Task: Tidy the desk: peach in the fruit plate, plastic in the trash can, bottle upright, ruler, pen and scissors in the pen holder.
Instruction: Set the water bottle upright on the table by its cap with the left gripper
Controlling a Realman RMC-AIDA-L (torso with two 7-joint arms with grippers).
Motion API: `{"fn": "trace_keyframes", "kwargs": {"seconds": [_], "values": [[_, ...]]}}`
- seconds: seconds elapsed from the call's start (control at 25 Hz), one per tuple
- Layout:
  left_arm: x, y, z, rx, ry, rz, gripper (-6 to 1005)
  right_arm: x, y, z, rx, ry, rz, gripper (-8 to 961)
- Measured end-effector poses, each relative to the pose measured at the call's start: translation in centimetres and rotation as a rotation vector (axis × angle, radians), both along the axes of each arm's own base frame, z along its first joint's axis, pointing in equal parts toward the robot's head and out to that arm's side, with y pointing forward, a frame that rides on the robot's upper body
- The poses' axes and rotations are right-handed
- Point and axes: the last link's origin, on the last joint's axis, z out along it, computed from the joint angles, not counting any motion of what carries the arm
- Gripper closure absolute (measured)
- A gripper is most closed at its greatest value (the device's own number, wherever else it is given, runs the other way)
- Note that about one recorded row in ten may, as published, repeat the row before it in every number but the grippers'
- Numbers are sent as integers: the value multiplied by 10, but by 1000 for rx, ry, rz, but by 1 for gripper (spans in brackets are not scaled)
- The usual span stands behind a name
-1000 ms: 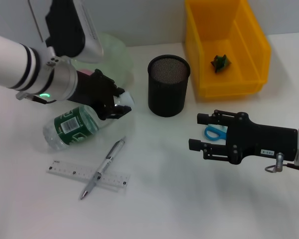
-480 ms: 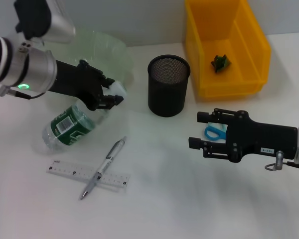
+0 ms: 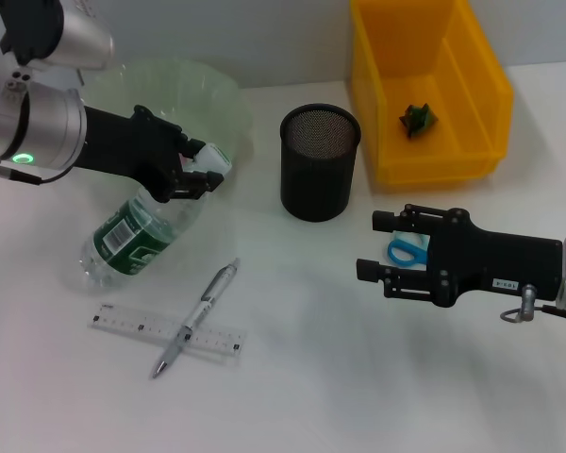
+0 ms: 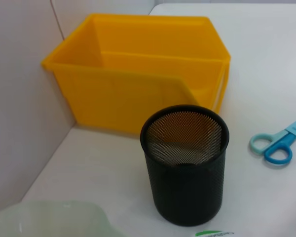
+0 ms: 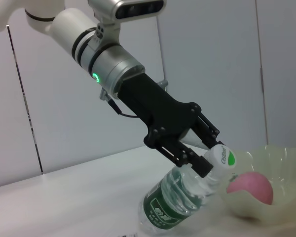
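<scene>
Left pincer (image 3: 196,170) clamped on neck of tilted clear green-labelled plastic bottle (image 3: 132,236); right pincer (image 3: 385,247) open, empty; slippage or toppling against pale green fruit plate (image 3: 184,85) possible.

Pen (image 3: 196,320) lies across ruler (image 3: 132,327), before bottle (image 3: 137,236).

A lab or test room set up as an office desk — a plain white bench (image 3: 358,377) against bare grey panelled walls (image 5: 207,64). Desk props sit on it: a black mesh pen holder (image 3: 320,161), a yellow plastic bin (image 3: 453,151).
</scene>
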Motion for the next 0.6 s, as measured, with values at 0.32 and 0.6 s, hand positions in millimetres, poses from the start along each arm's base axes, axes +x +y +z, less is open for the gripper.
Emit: {"fn": "trace_keyframes", "kwargs": {"seconds": [0.32,0.6], "values": [[0,-2,7,15,-9,-8,564,0,0,0,-1,1,-2,230],[-1,-2,14,30,-19,-4,565,-1,0,0,-2,3,-1,231]]}}
